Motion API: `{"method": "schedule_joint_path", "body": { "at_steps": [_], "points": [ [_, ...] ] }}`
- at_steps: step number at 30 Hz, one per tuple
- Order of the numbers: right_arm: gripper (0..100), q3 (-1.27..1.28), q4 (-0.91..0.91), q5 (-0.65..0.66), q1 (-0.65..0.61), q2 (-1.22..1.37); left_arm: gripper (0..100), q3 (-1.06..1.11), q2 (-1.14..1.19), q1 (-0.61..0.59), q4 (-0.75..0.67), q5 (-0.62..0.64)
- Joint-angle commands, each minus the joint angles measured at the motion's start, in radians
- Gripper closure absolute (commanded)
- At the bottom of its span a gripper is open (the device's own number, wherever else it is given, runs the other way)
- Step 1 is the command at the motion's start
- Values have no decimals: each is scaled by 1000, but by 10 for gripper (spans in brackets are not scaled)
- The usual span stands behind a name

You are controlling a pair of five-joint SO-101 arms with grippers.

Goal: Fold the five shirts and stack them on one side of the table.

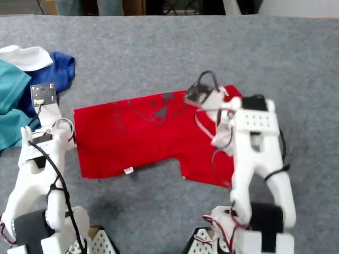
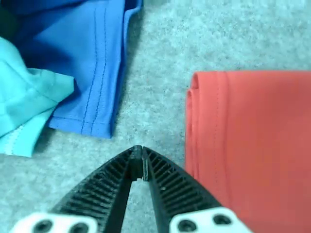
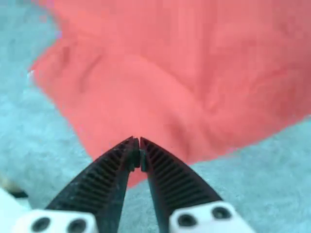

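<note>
While left end effector (image 2: 138, 164) hovers closed beside red shirt (image 1: 139, 136), right end effector (image 3: 136, 154) sits closed above it.

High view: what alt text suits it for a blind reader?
A red shirt lies spread in the middle of a grey table, the left arm at one end, the right arm over the other. Beside the left arm are heaped a blue shirt, a teal shirt and a white shirt.

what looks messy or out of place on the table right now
The red shirt lies half folded in the middle, its near edge stepped instead of straight, with a white tag poking out. The teal shirt, blue shirt and white shirt lie in a crumpled, overlapping heap at the table's left edge, unfolded.
</note>
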Motion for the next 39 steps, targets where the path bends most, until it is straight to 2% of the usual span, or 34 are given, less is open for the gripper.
{"method": "schedule_joint_path", "body": {
  "at_steps": [1, 5, 17, 22, 29, 35, 39],
  "points": [
    [885, 91, 9, 89, -51, -94, 971, -47, -3, -8, -15, 3],
    [792, 196, 3, 138, -135, -122, 971, -51, -2, -8, -17, 3],
    [793, 533, -342, 213, -175, -117, 971, -13, -2, -7, -114, 3],
    [800, 553, -379, 230, -170, -117, 971, -13, -2, -8, -109, 3],
    [984, 555, -493, 230, -112, -117, 971, -13, -2, -8, -109, 3],
    [984, 516, -528, 226, -94, -119, 971, -13, -2, -8, -115, 3],
    [984, 343, -384, 203, -98, -114, 971, -13, -2, -8, -115, 3]
  ]
}}
